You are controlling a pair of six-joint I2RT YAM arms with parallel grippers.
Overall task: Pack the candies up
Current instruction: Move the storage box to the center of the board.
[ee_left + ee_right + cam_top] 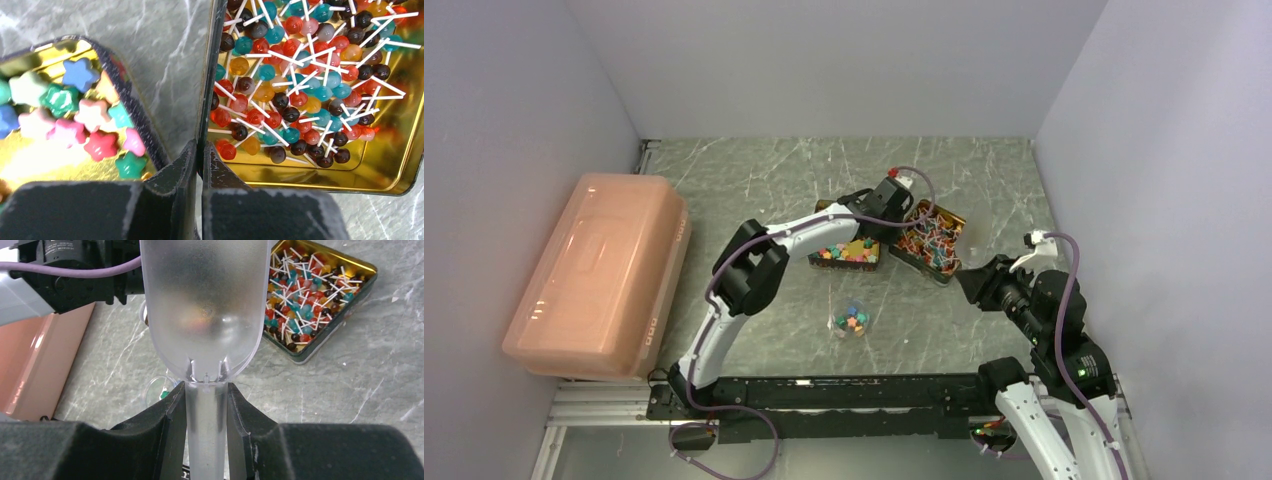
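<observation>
No writing to read here.
Standing by the table, I can make out no letters, numbers, brand marks or signs. The lollipop tin (395,165), the star-sweet tin (30,165), the peach plastic box (599,275) and the frosted scoop (205,300) all show plain faces. Anything finer is too small to tell.

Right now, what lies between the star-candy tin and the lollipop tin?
Bare marble tabletop, plus the left gripper shut on the lollipop tin wall; seen in left wrist view.
</observation>
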